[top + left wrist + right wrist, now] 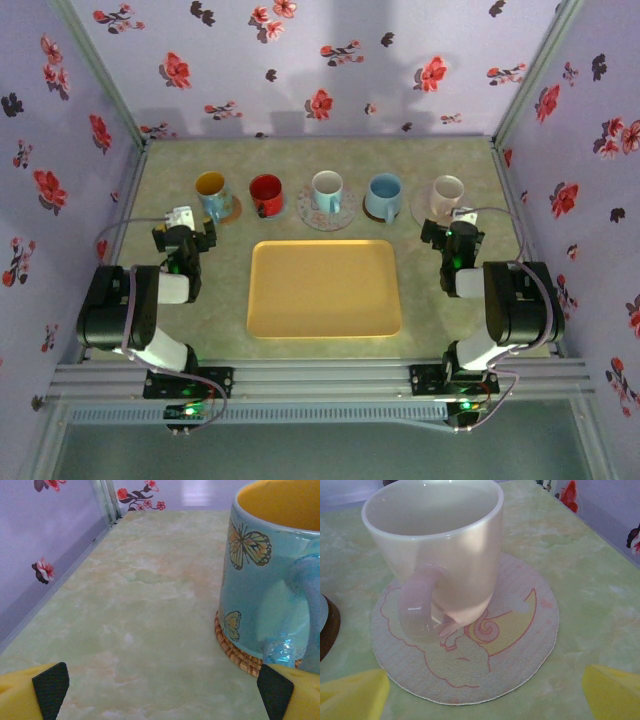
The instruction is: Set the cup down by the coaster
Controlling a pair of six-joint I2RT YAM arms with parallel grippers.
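Five cups in a row at far side of table [440, 300], each upright, long axis vertical, mouth up, each on its own coaster.

L to R:
- butterfly cup [211, 190] w/ yellow inside
- red cup [266, 192]
- floral cup [327, 190]
- blue cup [384, 192]
- pink cup [446, 192]

Yellow tray [323, 287] sits near-center, btwn the arms.

Left gripper [162, 690] is spread wide w/ nothing btwn the fingers [50, 687]. It's low over the table, just near-left of the butterfly cup. That cup sits on the woven coaster [235, 650], handle [310, 605] pointing near, toward the gripper.

Right gripper [485, 690] is also spread wide and not gripping. It's just on the near side of the pink cup. That cup stands on the moon coaster [520, 645], towards its far-left part. Its handle [420, 610] points near and slightly left.
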